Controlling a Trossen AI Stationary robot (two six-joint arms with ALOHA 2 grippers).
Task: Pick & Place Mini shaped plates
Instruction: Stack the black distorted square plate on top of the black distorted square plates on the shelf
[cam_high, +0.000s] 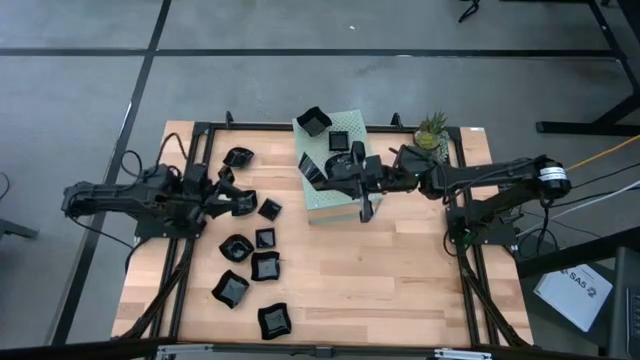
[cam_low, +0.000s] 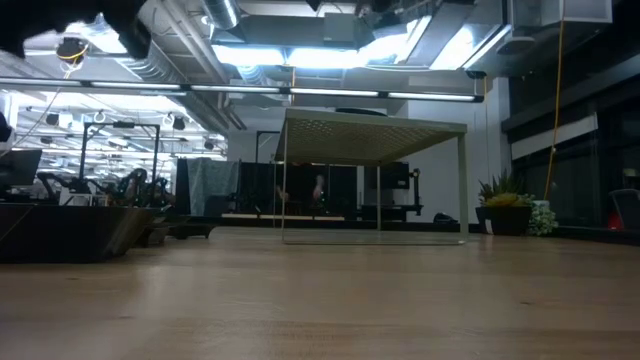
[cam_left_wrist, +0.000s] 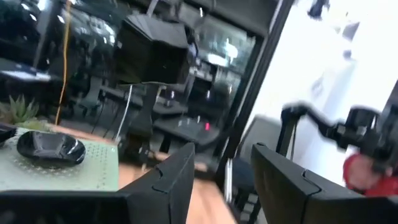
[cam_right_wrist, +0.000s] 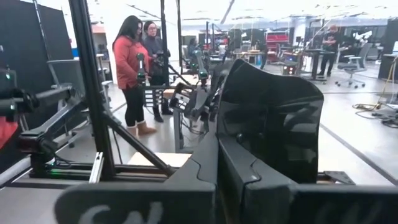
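One black mini plate (cam_right_wrist: 273, 121) stands on edge in the right pincer (cam_high: 362, 180), whose fingers are pressed together on its rim; in the right wrist view the glossy dish rises almost upright just ahead of the fingertips. In the high view this pincer hangs over the pale green perforated box (cam_high: 335, 205), with three more plates (cam_high: 338, 140) on the box top just beyond and beside it, one (cam_high: 314, 121) overhanging the far corner.

The grip is thin, on a slick rim only, so the plate can pivot or slide out if the arm jerks. Released from this upright pose, it may land on edge and tip onto a neighbour, or knock the overhanging one off the box.

The left pincer (cam_high: 225, 197) stands partly open and holds nothing, above the worktop (cam_high: 400, 280); a plate (cam_high: 243, 203) lies right at its fingertips, and others lie beside and below it in a loose cluster (cam_high: 262, 265). They lie close, so a careless descent could nudge two at once. A small pineapple-like plant (cam_high: 431, 130) sits behind the right arm, where a backward elbow swing could catch it.
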